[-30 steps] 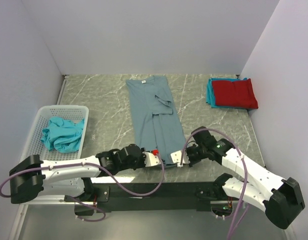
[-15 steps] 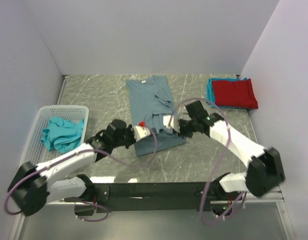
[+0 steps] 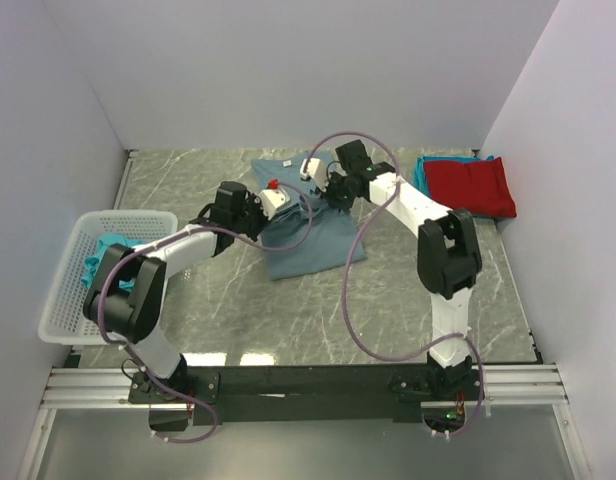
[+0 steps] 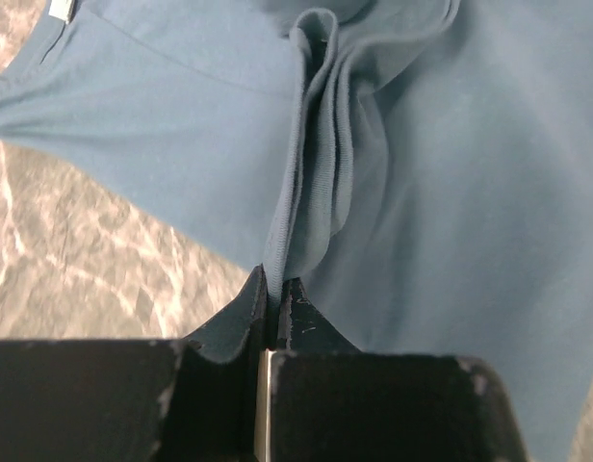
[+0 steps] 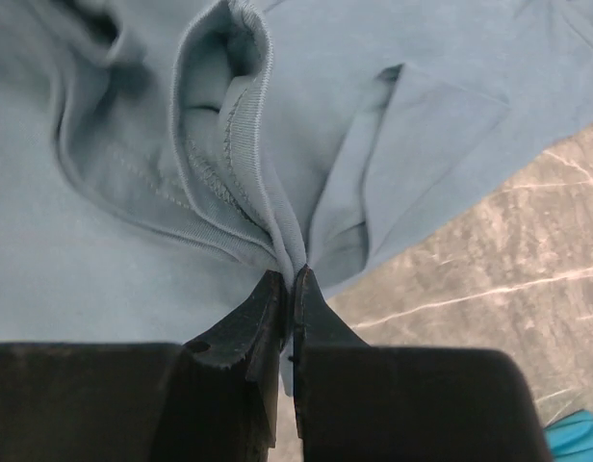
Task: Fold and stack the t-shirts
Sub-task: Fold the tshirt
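The slate blue-grey t-shirt [image 3: 310,240] lies at the table's middle, its near half carried over its far half. My left gripper [image 3: 282,193] is shut on a bunched hem of the shirt [image 4: 316,192] at its left side. My right gripper [image 3: 313,170] is shut on the hem [image 5: 229,144] at the shirt's far right. A folded red t-shirt [image 3: 470,186] lies on a teal one [image 3: 419,184] at the far right. A crumpled teal t-shirt [image 3: 106,262] sits in the basket.
A white plastic basket [image 3: 66,290] stands at the left edge. Grey walls close in the marbled table [image 3: 418,290] on three sides. Purple cables loop off both arms over the shirt.
Both grippers have carried the shirt's near hem from the front edge toward the far end, folding it in half. Both arms now reach far across the table.
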`<state>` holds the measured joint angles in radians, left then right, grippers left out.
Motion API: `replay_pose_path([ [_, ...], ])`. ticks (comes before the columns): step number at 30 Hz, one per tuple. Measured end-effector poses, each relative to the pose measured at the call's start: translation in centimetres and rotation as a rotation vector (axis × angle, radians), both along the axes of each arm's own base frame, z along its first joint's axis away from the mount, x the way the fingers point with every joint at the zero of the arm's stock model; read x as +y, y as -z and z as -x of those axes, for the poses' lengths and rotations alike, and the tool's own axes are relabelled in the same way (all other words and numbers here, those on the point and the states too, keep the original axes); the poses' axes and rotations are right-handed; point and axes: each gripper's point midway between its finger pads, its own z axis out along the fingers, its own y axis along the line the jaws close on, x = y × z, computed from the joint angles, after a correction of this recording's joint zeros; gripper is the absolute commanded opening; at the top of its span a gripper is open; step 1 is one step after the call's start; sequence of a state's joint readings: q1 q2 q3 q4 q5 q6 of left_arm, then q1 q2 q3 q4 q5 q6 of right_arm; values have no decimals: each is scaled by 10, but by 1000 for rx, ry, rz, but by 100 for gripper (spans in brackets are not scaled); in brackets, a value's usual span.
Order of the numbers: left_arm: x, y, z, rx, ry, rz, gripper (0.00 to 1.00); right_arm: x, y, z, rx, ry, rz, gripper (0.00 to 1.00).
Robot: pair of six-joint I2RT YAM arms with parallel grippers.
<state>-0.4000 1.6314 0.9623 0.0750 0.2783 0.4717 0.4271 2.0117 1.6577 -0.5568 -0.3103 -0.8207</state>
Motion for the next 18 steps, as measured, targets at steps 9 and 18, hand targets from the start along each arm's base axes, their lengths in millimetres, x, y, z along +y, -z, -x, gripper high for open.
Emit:
replay_pose_path([
  [9, -5, 16, -24, 37, 8, 32, 0, -8, 11, -19, 12, 78, 27, 0],
  [18, -4, 14, -39, 33, -3, 49, 1, -14, 12, -24, 18, 107, 23, 2],
])
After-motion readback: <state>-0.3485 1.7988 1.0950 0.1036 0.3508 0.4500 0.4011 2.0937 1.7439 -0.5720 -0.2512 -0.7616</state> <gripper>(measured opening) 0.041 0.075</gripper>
